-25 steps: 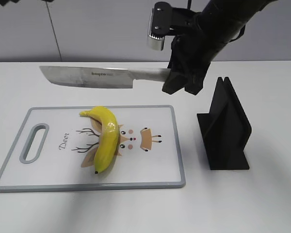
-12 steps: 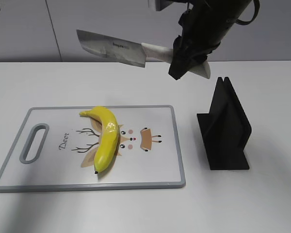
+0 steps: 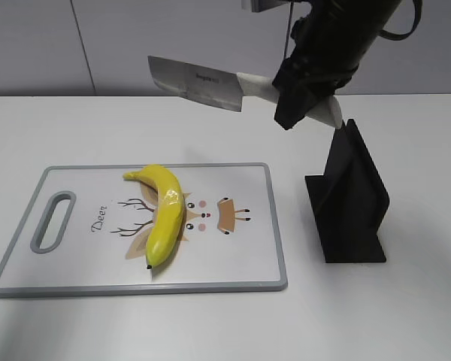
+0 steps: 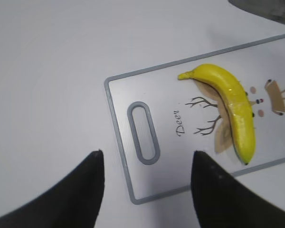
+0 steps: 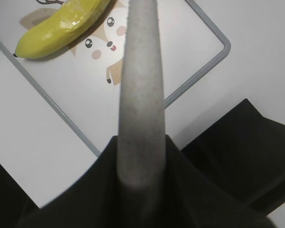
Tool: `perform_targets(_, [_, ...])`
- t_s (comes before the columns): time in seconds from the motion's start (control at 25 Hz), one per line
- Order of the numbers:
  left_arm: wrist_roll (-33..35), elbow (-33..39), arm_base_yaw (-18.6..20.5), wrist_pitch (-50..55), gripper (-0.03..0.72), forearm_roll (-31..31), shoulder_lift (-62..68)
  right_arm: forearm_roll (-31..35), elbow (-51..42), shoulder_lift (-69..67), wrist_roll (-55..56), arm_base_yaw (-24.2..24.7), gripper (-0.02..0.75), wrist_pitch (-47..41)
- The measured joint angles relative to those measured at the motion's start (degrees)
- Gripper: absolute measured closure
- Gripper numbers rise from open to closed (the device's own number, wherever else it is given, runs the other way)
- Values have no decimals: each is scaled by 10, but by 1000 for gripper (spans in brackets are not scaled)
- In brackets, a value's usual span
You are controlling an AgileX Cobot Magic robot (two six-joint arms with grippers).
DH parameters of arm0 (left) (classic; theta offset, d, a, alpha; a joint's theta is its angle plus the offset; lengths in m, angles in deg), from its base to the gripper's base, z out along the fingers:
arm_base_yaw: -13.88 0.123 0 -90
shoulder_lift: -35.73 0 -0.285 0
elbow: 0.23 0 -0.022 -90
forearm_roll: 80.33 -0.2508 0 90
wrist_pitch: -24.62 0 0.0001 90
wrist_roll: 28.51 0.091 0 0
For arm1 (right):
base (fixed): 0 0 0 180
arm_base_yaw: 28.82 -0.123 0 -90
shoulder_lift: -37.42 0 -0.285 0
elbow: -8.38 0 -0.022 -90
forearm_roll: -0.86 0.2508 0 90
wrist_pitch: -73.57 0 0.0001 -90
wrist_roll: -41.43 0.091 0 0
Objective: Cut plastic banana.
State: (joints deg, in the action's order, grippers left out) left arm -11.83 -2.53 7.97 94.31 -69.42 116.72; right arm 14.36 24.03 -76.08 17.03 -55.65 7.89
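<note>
The plastic banana point(image 3: 164, 214) lies whole on the white cutting board point(image 3: 83, 259), stem at the back; it also shows in the left wrist view point(image 4: 232, 104) and the right wrist view point(image 5: 61, 28). My right gripper point(image 3: 304, 98) is shut on the pale handle point(image 5: 140, 85) of a cleaver knife point(image 3: 198, 83) and holds it in the air behind the board's right end, blade pointing left, well above the banana. My left gripper point(image 4: 147, 152) is open and empty, high above the board's handle-slot end. It is out of the exterior view.
A black knife stand point(image 3: 353, 195) stands on the table right of the board, just below the knife's handle end; it also shows in the right wrist view point(image 5: 247, 137). The board has a grey rim and a deer drawing. The white table runs all round.
My right gripper has carried the knife up and to the right, from over the board's back edge toward the black stand. The banana and board have not moved.
</note>
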Motion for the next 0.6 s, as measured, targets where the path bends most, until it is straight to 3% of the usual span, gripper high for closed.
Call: perform_targets(0.6, [-2, 302, 1, 2, 164, -10, -370, -4, 0, 89, 156, 0, 576, -5])
